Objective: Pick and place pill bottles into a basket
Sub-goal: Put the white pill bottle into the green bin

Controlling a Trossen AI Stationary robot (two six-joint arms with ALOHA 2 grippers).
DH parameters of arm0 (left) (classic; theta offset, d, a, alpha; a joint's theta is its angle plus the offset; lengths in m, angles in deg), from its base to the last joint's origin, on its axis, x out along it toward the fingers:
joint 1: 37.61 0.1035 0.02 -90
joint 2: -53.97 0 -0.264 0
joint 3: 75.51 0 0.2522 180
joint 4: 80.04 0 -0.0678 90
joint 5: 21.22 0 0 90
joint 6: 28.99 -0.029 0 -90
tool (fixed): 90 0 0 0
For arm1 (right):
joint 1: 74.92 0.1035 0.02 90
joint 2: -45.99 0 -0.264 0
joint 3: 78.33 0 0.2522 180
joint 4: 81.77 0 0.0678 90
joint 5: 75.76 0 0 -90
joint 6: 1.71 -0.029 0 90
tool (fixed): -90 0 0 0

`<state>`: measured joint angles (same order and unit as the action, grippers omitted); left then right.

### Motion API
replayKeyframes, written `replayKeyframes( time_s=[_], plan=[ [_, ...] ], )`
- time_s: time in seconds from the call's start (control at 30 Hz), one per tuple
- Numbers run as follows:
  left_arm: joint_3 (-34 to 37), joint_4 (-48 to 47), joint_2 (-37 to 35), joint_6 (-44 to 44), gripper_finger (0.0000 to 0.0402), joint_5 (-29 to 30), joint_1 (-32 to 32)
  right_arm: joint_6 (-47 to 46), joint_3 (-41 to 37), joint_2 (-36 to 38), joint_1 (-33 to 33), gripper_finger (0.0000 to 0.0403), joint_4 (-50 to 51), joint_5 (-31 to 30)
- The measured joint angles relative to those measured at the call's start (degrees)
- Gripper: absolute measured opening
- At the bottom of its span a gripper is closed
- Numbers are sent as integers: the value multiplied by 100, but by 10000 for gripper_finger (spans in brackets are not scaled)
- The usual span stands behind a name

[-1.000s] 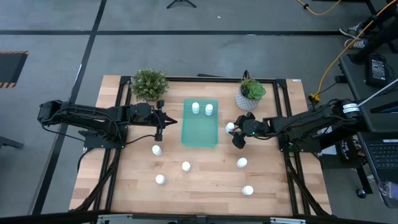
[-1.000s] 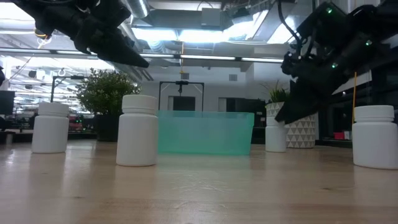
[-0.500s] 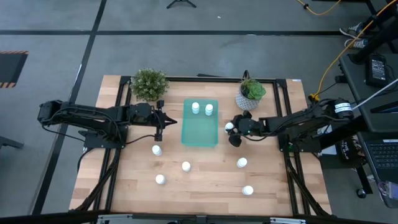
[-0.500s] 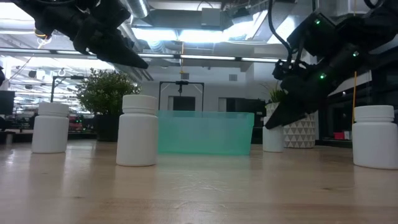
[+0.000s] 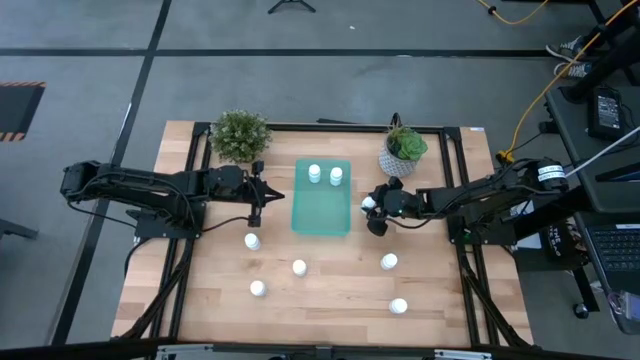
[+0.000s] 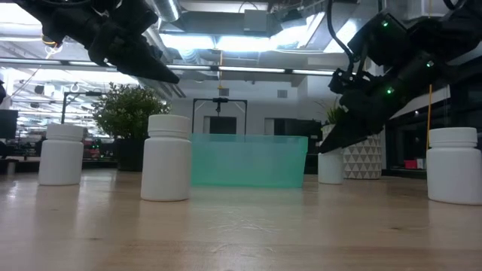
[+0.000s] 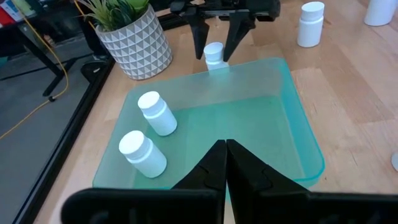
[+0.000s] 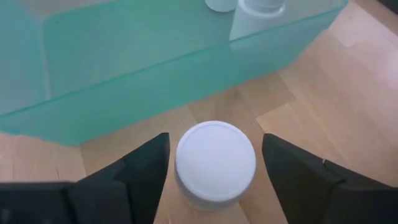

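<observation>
2 arms, matte black throughout, each built of jointed links with rounded housings and ending in a narrow 2-finger tool. Left arm (image 5: 150,190): black links, dark cable running along its length; fingers (image 7: 205,171) long, flat and tapering to points. Right arm (image 5: 490,200): same black finish, small green indicator lights on the wrist housing, a pale band near its base; fingers (image 8: 146,174) broad, dark grey, with bevelled inner faces.

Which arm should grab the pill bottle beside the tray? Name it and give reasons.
Right. The right gripper hangs open directly over that pill bottle, one finger on each side, just outside the teal tray. The left gripper is shut across the tray, away from any bottle.
</observation>
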<state>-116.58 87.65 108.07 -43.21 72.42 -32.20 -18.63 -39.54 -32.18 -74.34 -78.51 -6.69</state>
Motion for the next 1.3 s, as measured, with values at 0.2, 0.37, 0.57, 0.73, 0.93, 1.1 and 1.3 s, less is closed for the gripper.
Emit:
replayKeyframes(
  time_s=[0.2, 0.37, 0.57, 0.73, 0.93, 1.1, 1.3],
  plan=[
    [0, 0, 0, 0, 6, 0, 0, 78, 0, 0, 0, 181, 4, 0],
    [0, 0, 0, 0, 1, 0, 0, 91, 0, 4, 0, 151, 3, 0],
    [0, 0, 0, 0, 7, 0, 0, 135, 43, 4, 0, 151, 33, 91],
    [0, 0, 0, 0, 5, 0, 0, 718, 406, 7, 0, 151, 78, 136],
    [0, 0, 0, 0, 2, 0, -1, 1317, 877, 7, -96, 151, 465, 108],
    [0, 0, 0, 4, 8, -2, 0, 1619, 1248, 7, -272, 151, 914, 102],
    [0, 0, 0, 2, 2, -2, -2, 2053, 1649, 7, -415, 151, 1086, 100]
  ],
)
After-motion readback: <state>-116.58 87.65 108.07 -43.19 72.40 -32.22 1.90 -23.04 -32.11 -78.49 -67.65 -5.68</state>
